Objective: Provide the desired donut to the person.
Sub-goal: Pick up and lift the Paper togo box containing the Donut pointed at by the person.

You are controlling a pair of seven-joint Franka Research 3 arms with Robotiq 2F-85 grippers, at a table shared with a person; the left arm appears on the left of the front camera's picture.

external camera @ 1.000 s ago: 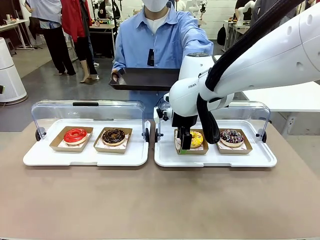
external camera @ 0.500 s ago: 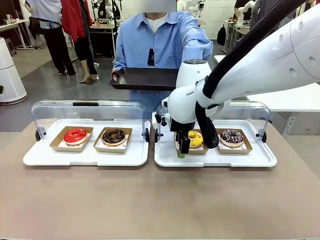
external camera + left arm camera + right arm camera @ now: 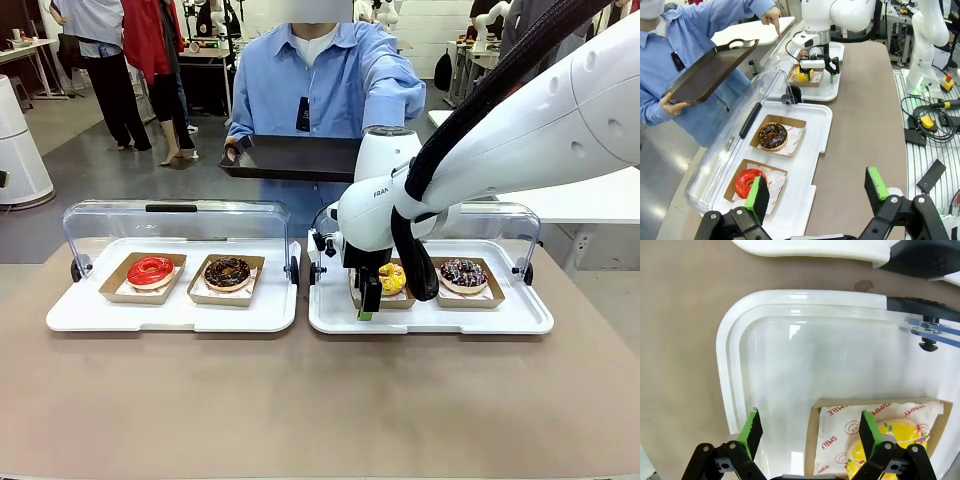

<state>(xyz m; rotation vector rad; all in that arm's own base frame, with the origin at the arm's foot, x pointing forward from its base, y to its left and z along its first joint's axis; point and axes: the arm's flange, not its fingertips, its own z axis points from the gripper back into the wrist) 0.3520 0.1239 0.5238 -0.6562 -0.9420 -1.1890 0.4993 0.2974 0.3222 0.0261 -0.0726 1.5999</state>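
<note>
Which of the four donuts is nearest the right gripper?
The yellow donut, in the right tray's left box: the open right gripper straddles that box's edge; the other three lie farther off.

The yellow donut (image 3: 393, 277) with coloured sprinkles lies flat on printed paper in a brown cardboard box (image 3: 875, 402), at the left place of the right white tray (image 3: 500, 318). The person (image 3: 310, 80), in a light blue shirt, stands at the far side and holds a dark tray (image 3: 290, 158).

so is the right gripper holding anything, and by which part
Nothing held: right gripper jaws open astride the cardboard tray edge, by the yellow donut.
</note>
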